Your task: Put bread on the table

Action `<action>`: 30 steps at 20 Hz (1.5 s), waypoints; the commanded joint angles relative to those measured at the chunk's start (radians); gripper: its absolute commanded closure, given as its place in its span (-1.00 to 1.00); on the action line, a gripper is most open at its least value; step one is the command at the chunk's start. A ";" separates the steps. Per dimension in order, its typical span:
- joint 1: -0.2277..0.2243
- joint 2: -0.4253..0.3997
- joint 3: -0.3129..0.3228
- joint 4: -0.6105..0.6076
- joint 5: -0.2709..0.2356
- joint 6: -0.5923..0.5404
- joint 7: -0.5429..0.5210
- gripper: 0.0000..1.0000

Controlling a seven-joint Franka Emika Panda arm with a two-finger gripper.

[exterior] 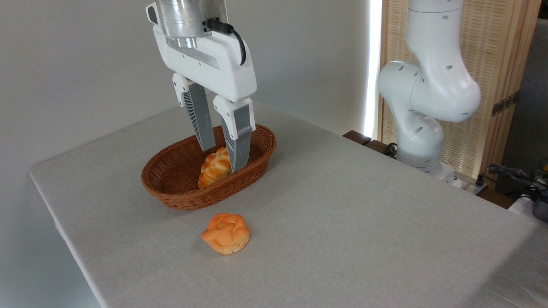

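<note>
White two-finger gripper hangs over the brown oval wicker basket, grey fingers apart, tips well above the rim; contact with the loaf cannot be told. Golden-orange braided bread lies in the basket. Round knotted orange bun sits on the light-grey cloth-covered table, just in front of the basket

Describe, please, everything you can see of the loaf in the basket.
The loaf is a braided, golden-orange bread with paler creases. It lies in the brown wicker basket, towards its right half, with one end pointing at the camera. The claw stands open over its far end, whose far part the fingers hide. Whether they touch it I cannot tell.
</note>
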 commanded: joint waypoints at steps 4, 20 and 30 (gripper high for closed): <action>-0.002 0.000 0.005 0.020 0.008 -0.048 0.004 -1.00; -0.006 -0.150 -0.016 -0.171 -0.009 -0.011 0.022 -1.00; -0.132 -0.204 -0.093 -0.377 -0.111 0.064 0.068 -1.00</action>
